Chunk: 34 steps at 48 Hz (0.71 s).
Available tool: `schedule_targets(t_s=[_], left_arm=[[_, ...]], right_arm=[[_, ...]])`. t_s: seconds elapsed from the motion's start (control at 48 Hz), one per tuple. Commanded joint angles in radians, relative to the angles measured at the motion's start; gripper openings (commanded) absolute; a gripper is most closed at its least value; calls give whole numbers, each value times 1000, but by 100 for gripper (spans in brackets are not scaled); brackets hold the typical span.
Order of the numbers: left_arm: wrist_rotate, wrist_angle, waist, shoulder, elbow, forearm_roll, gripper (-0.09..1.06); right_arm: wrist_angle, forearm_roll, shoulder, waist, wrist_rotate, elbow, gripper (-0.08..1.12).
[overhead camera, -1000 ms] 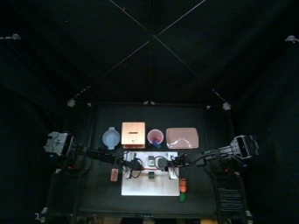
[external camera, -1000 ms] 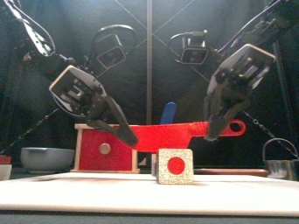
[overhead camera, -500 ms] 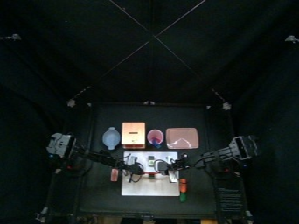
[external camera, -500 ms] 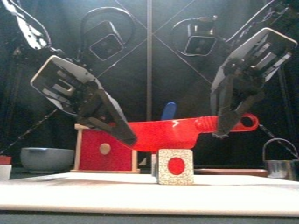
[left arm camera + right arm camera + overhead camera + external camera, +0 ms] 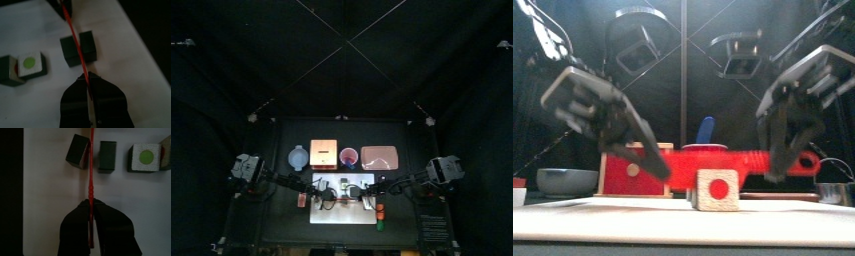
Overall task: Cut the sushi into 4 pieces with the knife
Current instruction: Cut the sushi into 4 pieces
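Left gripper: your left gripper (image 5: 85,78) has its jaws pressed narrow on the blade of the thin red toy knife (image 5: 710,158). In the front view it sits left of centre, at the knife's left end.
Right gripper: your right gripper (image 5: 90,203) is clamped just as narrow on the same knife. In the front view it sits at right, beside the handle loop.
Knife: it lies about level across the middle of the front view, carried between both grippers. In each wrist view you see it edge-on, a red line running up from the jaws.
Sushi: the toy sushi roll of dark green blocks (image 5: 108,155) lies on the white cutting board (image 5: 40,30), at lower centre of the top view. The right wrist view shows four blocks in a row across the top of the frame, the right two touching. The third from the left turns up a pale face with a round centre.
Knife against sushi: in the left wrist view the red line runs between two blocks at centre frame. In the front view the blade sits at the top of a block with a red centre. You cannot tell whether they touch.
Behind the board: a pale wooden box with a red drawer front (image 5: 631,170) stands at lower left of the front view. A blue-grey bowl (image 5: 564,181) is further left, and a blue toy knife (image 5: 706,130) rises at centre. A small metal pail (image 5: 831,188) is at the right edge. In the top view a flat pink tray (image 5: 378,157) lies right of centre.
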Motion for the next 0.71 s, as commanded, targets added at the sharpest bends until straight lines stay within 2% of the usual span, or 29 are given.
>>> schedule_targets(t_s=[0.021, 0.417, 0.583, 0.708], left_arm=[[8, -5, -9, 0, -25, -5, 26], [9, -5, -2, 104, -31, -38, 26], [11, -5, 6, 114, -29, -49, 26], [12, -5, 32, 107, -28, -46, 26]], right_arm=[[-18, -2, -12, -8, -2, -25, 5], [-20, 15, 49, -6, -2, -25, 5], [-20, 15, 60, -11, -2, -21, 5], [-20, 9, 58, -14, -3, -21, 5]])
